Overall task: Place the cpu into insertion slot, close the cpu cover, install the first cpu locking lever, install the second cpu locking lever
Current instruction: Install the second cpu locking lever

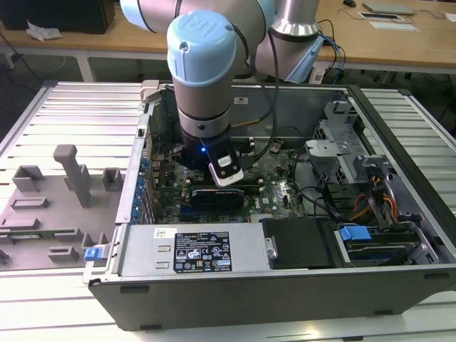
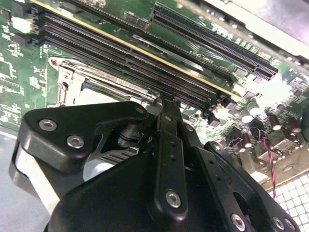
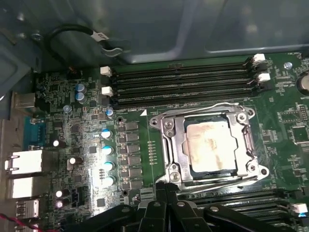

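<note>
The cpu (image 3: 211, 146) is a flat square chip with a dull silver top, smeared pale and brownish; it lies in the insertion slot (image 3: 179, 145) on the green board (image 3: 87, 130), framed by the silver cpu cover (image 3: 208, 114) closed flat around it; the black gripper (image 3: 165, 185) sits just beside the slot's edge, its jaws pressed together, holding nothing.

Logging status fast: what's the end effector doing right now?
End effector: shut, holding nothing, at the edge of the cover, which lies over the cpu.
</note>
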Robot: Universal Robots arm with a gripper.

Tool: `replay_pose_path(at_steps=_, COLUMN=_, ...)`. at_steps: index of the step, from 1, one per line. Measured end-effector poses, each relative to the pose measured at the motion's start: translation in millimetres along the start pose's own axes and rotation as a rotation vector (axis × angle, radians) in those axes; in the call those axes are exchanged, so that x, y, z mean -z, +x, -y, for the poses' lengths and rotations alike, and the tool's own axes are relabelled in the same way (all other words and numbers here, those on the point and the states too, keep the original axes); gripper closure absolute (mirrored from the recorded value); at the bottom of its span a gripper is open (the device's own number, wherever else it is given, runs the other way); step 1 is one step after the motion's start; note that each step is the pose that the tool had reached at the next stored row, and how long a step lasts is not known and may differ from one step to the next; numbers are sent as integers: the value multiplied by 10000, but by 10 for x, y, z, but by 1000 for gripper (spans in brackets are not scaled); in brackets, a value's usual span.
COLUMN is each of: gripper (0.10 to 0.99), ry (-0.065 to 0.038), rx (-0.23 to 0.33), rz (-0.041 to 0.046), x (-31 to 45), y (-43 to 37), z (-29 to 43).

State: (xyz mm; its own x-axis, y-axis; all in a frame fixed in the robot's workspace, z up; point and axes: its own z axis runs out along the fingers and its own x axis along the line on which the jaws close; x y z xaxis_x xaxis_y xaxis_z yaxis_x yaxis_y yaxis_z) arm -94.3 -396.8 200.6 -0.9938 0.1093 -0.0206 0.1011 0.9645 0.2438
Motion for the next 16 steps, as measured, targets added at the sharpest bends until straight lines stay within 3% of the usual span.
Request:
replay_pose_path(at_steps=8, gripper=980, ry=-124, rx=-4, rz=-9, x=-56, y=5, z=7)
replay_pose_path(at_steps=16, gripper=980, ry=-113, rx=-2, rz=-5, x=-40, y=6, z=-7)
